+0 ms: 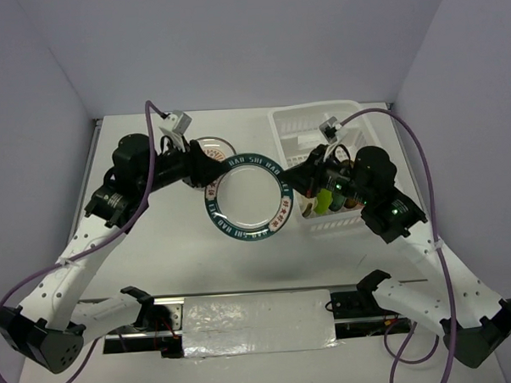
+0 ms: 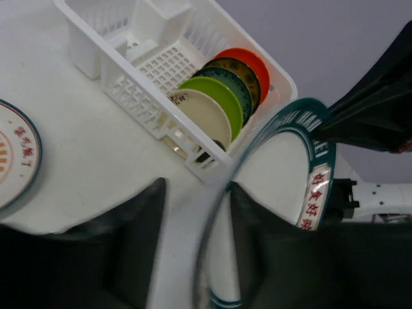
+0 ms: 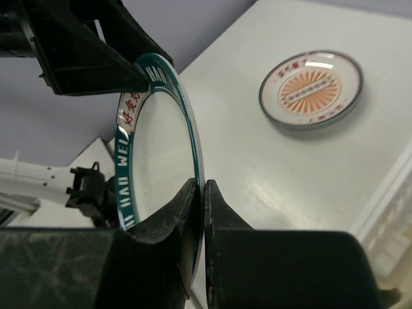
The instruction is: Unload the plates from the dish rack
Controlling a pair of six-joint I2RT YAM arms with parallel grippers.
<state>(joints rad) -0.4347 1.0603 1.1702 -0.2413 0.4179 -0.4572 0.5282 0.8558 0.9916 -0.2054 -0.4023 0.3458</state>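
A teal-rimmed plate point(image 1: 247, 200) with white lettering is held roughly flat above the table's middle. My right gripper point(image 1: 292, 180) is shut on its right rim; in the right wrist view the fingers point(image 3: 201, 183) pinch the plate point(image 3: 158, 148). My left gripper point(image 1: 205, 169) is at the plate's left rim, open. In the left wrist view the plate's point(image 2: 283, 174) edge runs between the spread fingers point(image 2: 196, 187), close to the right one. The white dish rack point(image 1: 308, 126) stands at the back right, holding several upright plates: orange-red point(image 2: 252, 59), lime green point(image 2: 215, 96), cream point(image 2: 201, 116).
A plate with an orange sunburst pattern point(image 1: 214, 148) lies flat on the table behind the left gripper, also visible in the right wrist view point(image 3: 311, 89) and left wrist view point(image 2: 16, 154). Walls enclose the table on three sides.
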